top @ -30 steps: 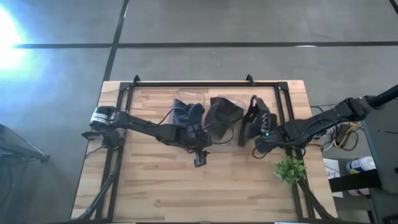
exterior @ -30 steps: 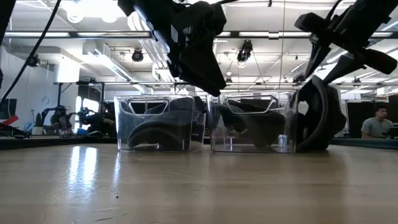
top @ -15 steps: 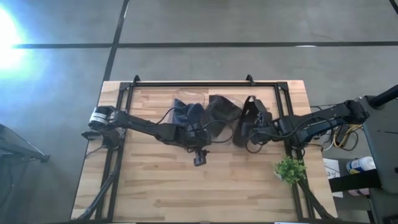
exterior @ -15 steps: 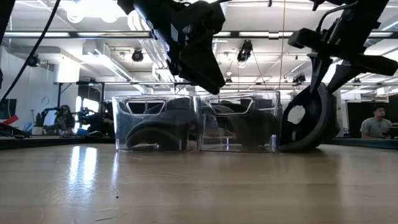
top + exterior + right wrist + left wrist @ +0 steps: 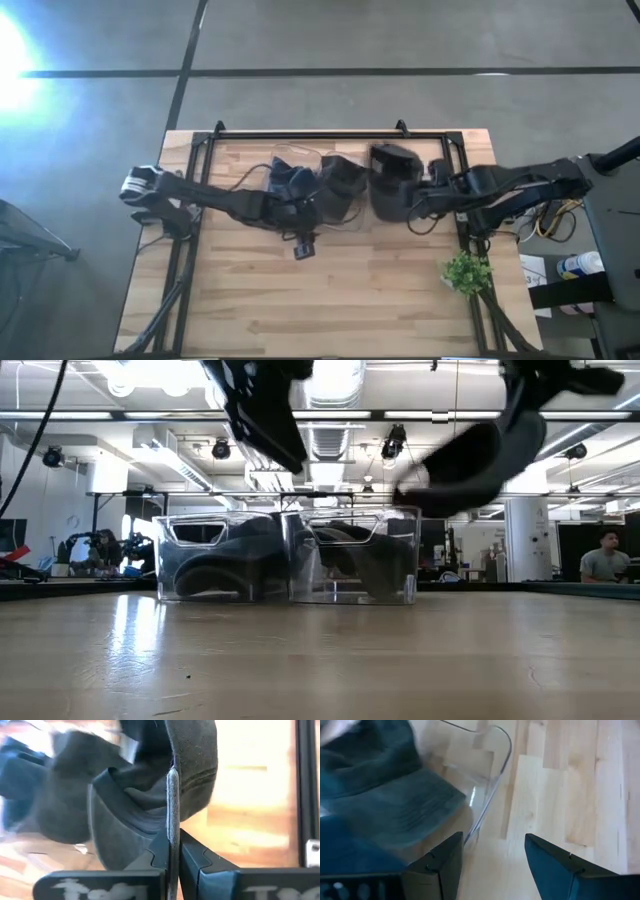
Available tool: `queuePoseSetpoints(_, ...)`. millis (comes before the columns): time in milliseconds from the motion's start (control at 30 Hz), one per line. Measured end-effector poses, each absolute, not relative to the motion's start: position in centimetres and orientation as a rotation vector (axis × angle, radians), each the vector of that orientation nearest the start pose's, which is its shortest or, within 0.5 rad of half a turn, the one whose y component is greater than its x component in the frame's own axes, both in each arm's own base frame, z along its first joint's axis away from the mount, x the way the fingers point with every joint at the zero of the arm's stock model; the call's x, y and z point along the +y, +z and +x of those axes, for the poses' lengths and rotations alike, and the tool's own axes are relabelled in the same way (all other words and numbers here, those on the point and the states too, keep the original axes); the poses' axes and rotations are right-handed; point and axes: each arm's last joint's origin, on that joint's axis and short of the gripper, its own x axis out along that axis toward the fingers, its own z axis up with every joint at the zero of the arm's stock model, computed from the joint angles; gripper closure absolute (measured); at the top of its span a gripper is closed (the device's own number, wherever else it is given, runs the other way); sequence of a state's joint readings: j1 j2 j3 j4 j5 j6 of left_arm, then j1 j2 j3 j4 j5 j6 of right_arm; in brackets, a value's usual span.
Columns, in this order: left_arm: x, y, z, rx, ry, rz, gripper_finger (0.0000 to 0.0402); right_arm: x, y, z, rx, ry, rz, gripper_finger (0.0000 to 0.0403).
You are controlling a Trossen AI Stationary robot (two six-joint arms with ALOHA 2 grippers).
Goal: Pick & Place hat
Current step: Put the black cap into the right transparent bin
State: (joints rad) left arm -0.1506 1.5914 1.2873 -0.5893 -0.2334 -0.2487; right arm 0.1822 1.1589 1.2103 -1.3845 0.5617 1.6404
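A black hat [image 5: 388, 178] hangs in the air to the right of two clear bins, with my right gripper [image 5: 173, 840] shut on it; in the low view the black hat [image 5: 470, 460] is well above the table. The left bin [image 5: 215, 555] holds a blue hat [image 5: 380, 805], the right bin [image 5: 355, 555] a dark hat [image 5: 340, 185]. My left gripper [image 5: 495, 862] stands open above the left bin's near side, its fingers clear of the bin's rim [image 5: 492, 785]. My right gripper pinches the black hat's edge [image 5: 172, 805], a thin rim with a pale seam, between its two fingers. The fingers come slanting steeply down from the table's right. The hat is lifted clear of the table and tilted, its body reaching out toward the bins.
A small green plant [image 5: 466, 270] stands at the near right. A black frame rail [image 5: 320, 133] runs along the far edge. Bare wood [image 5: 320, 300] fills the near half. A person [image 5: 605, 555] sits in the room beyond.
My right gripper has shut on the black hat and risen almost straight up; the hat, which stood on its edge on the table, is now lifted clear and tipped. Both bins have slid toward the table's left edge, and my left arm has moved left too.
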Motion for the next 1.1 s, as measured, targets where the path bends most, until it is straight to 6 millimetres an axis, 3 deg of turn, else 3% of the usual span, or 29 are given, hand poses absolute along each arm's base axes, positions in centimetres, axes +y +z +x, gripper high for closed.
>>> queuePoseSetpoints(167, -4.2, 29.4, 30.6, 0.821, 0.263, -0.082, 0.0195, 1.9, 36.8, 20.5, 0.651, -1.098, 0.835, 0.0390)
queuePoseSetpoints(300, -3.8, 27.3, 28.8, 0.859, 0.272, -0.084, 0.0195, 1.5, 38.1, 24.2, 0.719, -1.099, 0.741, 0.0391)
queuePoseSetpoints(500, -3.1, 25.6, 25.5, 0.883, 0.354, -0.124, 0.0195, -0.9, 37.7, 30.3, 0.816, -1.191, 0.737, 0.0391)
queuePoseSetpoints(633, -2.7, 26.5, 23.0, 0.829, 0.367, -0.133, 0.0195, -1.2, 36.2, 34.3, 0.855, -1.200, 0.783, 0.0391)
queuePoseSetpoints(733, -2.4, 27.4, 21.1, 0.785, 0.337, -0.126, 0.0195, -1.2, 34.9, 36.2, 0.886, -1.210, 0.809, 0.0391)
queuePoseSetpoints(833, -2.1, 28.2, 19.3, 0.733, 0.301, -0.087, 0.0195, -1.6, 34.2, 36.8, 0.970, -1.165, 0.776, 0.0391)
queuePoseSetpoints(933, -1.9, 28.7, 18.1, 0.680, 0.283, -0.067, 0.0195, -1.7, 34.7, 36.0, 0.991, -1.140, 0.780, 0.0391)
queuePoseSetpoints(1100, -1.8, 29.0, 17.3, 0.634, 0.251, -0.052, 0.0195, -1.3, 38.6, 32.6, 0.881, -1.092, 0.939, 0.0392)
